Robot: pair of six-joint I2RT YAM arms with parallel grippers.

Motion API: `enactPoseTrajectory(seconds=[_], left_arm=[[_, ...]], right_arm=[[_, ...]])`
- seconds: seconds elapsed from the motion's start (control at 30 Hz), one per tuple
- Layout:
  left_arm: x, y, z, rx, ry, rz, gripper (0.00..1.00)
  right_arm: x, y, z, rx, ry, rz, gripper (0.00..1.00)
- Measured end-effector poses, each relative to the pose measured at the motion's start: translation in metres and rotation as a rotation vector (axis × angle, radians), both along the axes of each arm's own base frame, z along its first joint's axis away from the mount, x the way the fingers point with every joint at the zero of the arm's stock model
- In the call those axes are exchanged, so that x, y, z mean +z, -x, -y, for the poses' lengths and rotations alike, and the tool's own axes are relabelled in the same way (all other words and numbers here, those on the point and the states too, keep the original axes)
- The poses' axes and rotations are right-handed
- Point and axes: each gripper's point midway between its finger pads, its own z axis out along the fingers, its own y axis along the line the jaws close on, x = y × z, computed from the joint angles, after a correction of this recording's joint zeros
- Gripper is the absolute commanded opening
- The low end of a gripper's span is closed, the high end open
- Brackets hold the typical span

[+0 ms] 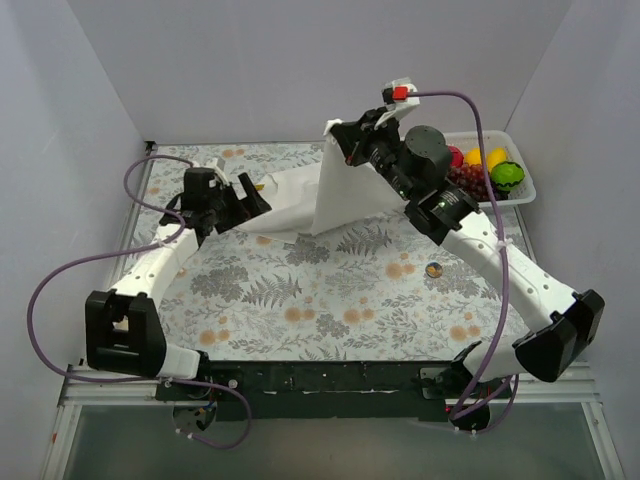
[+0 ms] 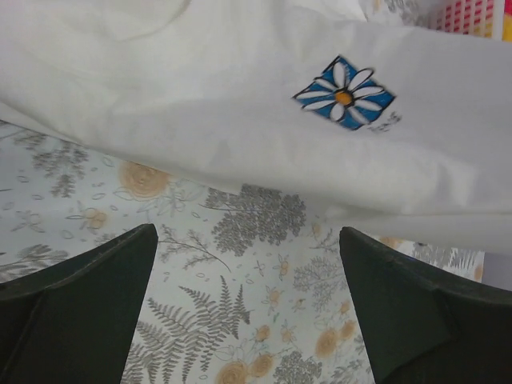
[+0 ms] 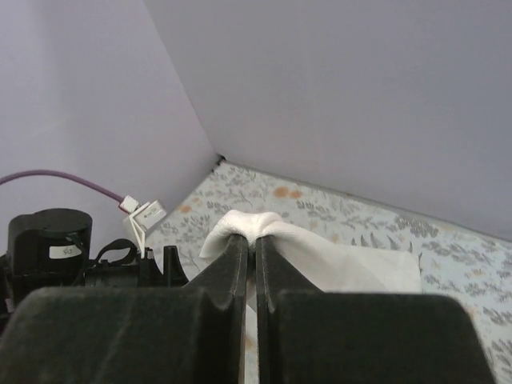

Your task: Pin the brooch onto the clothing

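Right jaws clenched on shirt (image 1: 345, 195) fold, raised at 12 o'clock; left jaws released, empty; flower print on the cloth at their 1 o'clock; I fear fold slipping, swinging print away.

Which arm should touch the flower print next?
Probably left. The left gripper is open, facing the flower print on the T-shirt. The right gripper is busy, shut on a lifted fold of it.

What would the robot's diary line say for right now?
right gripper: shut on T-shirt, held up | left gripper: open, empty | brooch: on table
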Motion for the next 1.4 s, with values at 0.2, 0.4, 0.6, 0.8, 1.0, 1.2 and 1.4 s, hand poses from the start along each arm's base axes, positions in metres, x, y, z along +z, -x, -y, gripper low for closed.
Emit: enactPoseTrajectory(seconds=[0.2, 0.4, 0.6, 0.8, 1.0, 1.2, 1.4], left_arm=[[-0.018, 0.015, 0.069, -0.188, 0.005, -0.025, 0.98], [0.028, 0.029, 0.095, -0.273, 0.056, 0.167, 0.98], [0.094, 0.047, 0.11, -0.351, 0.109, 0.382, 0.98], [0.111, 0.067, 0.16, -0.466, 0.114, 0.423, 0.98], [0.091, 0.067, 0.193, -0.473, 0.065, 0.389, 0.98], [0.039, 0.046, 0.195, -0.437, -0.021, 0.285, 0.95], [-0.007, 0.056, 0.19, -0.487, -0.079, 0.212, 0.84]], right_arm=[[-0.067, -0.022, -0.013, -0.01, 0.122, -0.141, 0.01], [-0.062, -0.025, -0.017, -0.004, 0.139, -0.158, 0.01], [-0.001, -0.023, -0.019, 0.015, 0.069, -0.059, 0.01], [0.035, -0.027, -0.026, 0.023, 0.034, 0.01, 0.01], [0.04, -0.029, -0.037, 0.043, 0.042, 0.033, 0.01], [0.046, -0.025, -0.038, 0.047, 0.048, 0.057, 0.01], [0.072, -0.014, -0.018, 0.002, 0.036, 0.124, 0.01]])
